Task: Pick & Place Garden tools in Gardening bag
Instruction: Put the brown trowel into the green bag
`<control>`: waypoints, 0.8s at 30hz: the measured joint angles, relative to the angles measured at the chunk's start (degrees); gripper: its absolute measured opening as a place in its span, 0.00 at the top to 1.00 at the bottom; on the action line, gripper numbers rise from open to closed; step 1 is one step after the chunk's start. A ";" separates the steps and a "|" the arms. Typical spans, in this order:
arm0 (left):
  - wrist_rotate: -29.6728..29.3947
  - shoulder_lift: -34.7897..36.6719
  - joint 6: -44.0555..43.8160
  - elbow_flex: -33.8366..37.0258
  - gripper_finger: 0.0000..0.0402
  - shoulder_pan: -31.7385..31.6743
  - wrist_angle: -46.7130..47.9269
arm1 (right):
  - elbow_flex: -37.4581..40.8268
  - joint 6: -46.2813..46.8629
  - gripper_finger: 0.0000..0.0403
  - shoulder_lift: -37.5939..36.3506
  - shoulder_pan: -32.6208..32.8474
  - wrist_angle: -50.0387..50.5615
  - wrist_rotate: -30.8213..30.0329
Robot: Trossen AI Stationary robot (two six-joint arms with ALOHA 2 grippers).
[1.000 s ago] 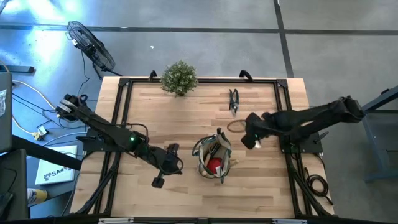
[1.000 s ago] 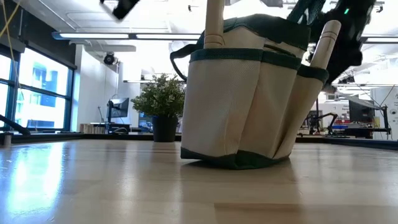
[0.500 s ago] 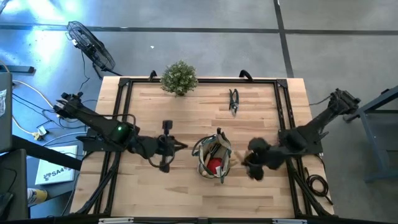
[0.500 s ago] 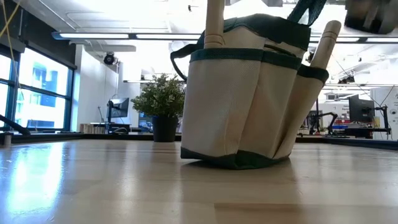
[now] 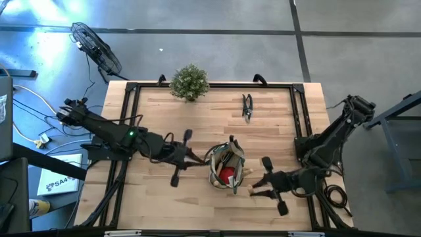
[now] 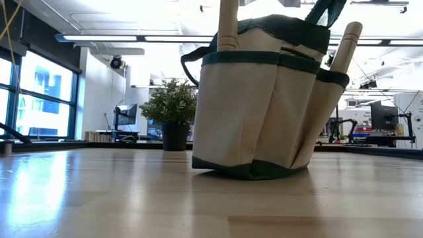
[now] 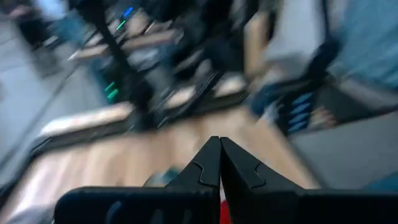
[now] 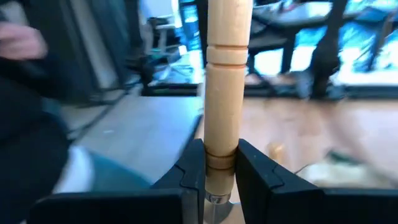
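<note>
Right gripper (image 8: 214,163) pinching a pale, ringed wooden tool handle (image 8: 226,81) beside the olive-and-tan fabric gardening bag (image 5: 225,166).

Wooden handle (image 8: 227,81) cut off (top), left wrist background blurred

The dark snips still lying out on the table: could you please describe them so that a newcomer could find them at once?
Start at the bushy potted plant on the table's far edge, then look along that edge toward the right arm's side. The dark snips lie flat there on bare wood, alone, the only tool outside the gardening bag or an end effector.
</note>
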State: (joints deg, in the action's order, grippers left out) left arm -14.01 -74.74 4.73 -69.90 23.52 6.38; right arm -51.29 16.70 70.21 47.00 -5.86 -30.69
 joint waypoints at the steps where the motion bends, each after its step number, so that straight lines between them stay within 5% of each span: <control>1: 3.02 -0.37 -0.02 -0.01 1.00 -0.29 -2.31 | 0.00 -2.12 0.88 0.44 -0.68 -0.71 -0.86; 6: 10.67 -4.02 -0.29 0.00 1.00 -0.64 -9.38 | 0.00 -10.16 0.88 4.18 -4.04 -4.81 -2.92; 24: 5.35 -9.63 2.79 0.05 0.98 -0.65 -13.30 | 0.02 -14.84 0.88 7.24 -4.50 -12.38 -1.11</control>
State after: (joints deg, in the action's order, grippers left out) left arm -8.66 -84.36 7.52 -69.84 22.87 -6.92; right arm -51.27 1.86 77.45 42.50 -18.24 -31.80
